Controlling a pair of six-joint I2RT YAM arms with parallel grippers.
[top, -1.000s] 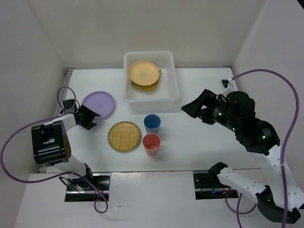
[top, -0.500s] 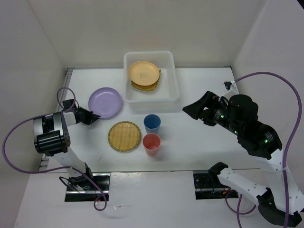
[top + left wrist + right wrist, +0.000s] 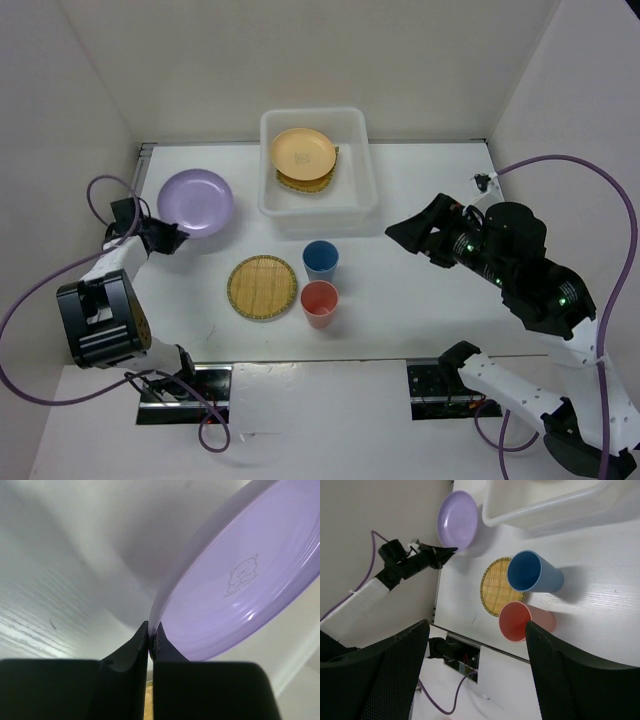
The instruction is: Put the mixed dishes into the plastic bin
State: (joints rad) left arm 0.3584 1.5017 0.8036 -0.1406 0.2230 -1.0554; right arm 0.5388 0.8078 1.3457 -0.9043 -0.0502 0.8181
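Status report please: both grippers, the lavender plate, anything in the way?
Left gripper jaws shut on round lavender plate rim, plate tilted. Right gripper jaws open, empty. Nothing between plate and translucent white plastic bin.

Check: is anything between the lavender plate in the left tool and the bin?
Nothing visible. The left tool pinches the lavender plate by its rim, left of the bin, with bare table between. The blue cup, red cup and woven plate sit nearer, off that line. The bin holds an orange plate.

The left claw point(image 3: 151, 642) is pinching the rim of the lavender plate point(image 3: 240, 580) between its black fingers, the plate tilting up to the right and showing a small bear print, above the white table point(image 3: 40, 610).
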